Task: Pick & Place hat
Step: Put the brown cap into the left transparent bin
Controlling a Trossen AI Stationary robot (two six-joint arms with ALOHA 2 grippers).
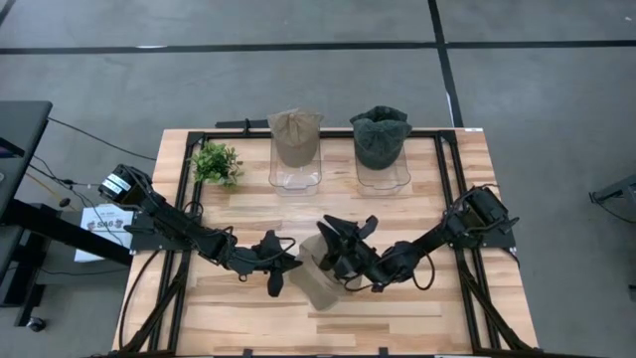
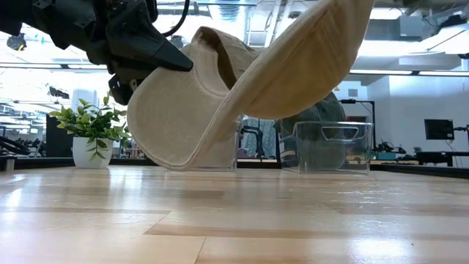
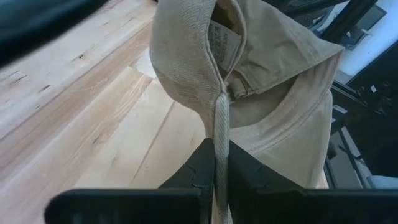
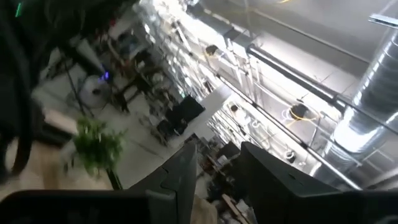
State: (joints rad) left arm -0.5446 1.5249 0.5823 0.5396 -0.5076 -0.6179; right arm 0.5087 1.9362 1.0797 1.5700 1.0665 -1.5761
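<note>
A beige cap [image 1: 320, 281] hangs above the near middle of the table, between my two grippers. In the low view the cap [image 2: 220, 110] is tilted, with its brim [image 2: 315, 51] rising to the right. My left gripper [image 1: 286, 263] is at the cap's left side and is shut on it. My right gripper [image 1: 348, 244] is at the cap's right, tipped upward, fingers apart. A beige patch [image 4: 205, 213] shows low between its fingers [image 4: 183, 180]. My left gripper [image 3: 221, 149] pinches the cap's crown rim at a raised seam [image 3: 221, 124] between its two fingers, and the edge runs along them. It comes roughly level from the table's left. The cap is lifted clear of the table and tilted. I cannot tell whether my right gripper touches the cap.
At the far edge, a tan cap [image 1: 295, 136] and a dark green cap [image 1: 380, 137] each sit on a clear stand [image 1: 296, 179]. A small potted plant [image 1: 217, 162] stands far left. Bare wood lies along the near edge [image 1: 378, 318].
</note>
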